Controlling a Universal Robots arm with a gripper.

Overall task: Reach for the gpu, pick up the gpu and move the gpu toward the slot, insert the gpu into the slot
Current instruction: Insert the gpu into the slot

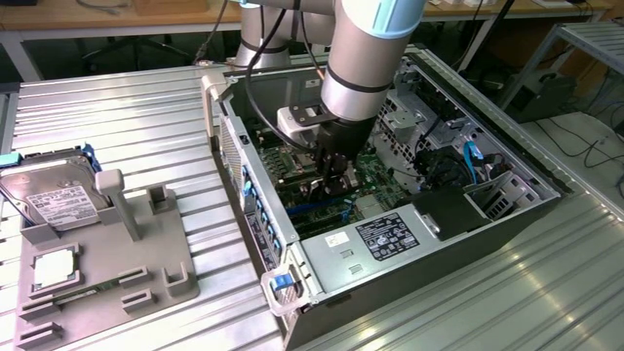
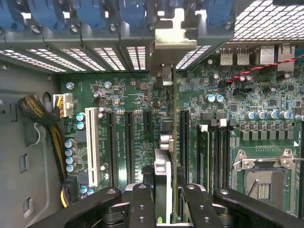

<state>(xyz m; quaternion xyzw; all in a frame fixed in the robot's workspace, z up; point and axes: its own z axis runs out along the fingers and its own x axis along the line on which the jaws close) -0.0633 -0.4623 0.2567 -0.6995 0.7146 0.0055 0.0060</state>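
Note:
My gripper (image 1: 337, 174) reaches down inside the open computer case (image 1: 244, 168), over the green motherboard (image 2: 137, 99). It is shut on the gpu (image 2: 167, 142), a thin dark card seen edge-on between the two black fingers (image 2: 142, 204). The card's silver bracket (image 2: 173, 45) sits against the case's rear wall between the vent slits. In the exterior view the gpu (image 1: 334, 191) hangs just under the gripper, right above the blue slot (image 1: 314, 208). In the wrist view the card hides the slot. I cannot tell whether the card's edge is seated.
Black card slots (image 2: 129, 142), a white slot (image 2: 92, 147), memory sticks (image 2: 204, 152) and the processor socket (image 2: 263, 183) flank the card. The power supply (image 1: 381, 238) fills the case's near end. Outside, a grey fixture (image 1: 117, 256) holds a hard drive (image 1: 54, 194) and a processor chip (image 1: 54, 267).

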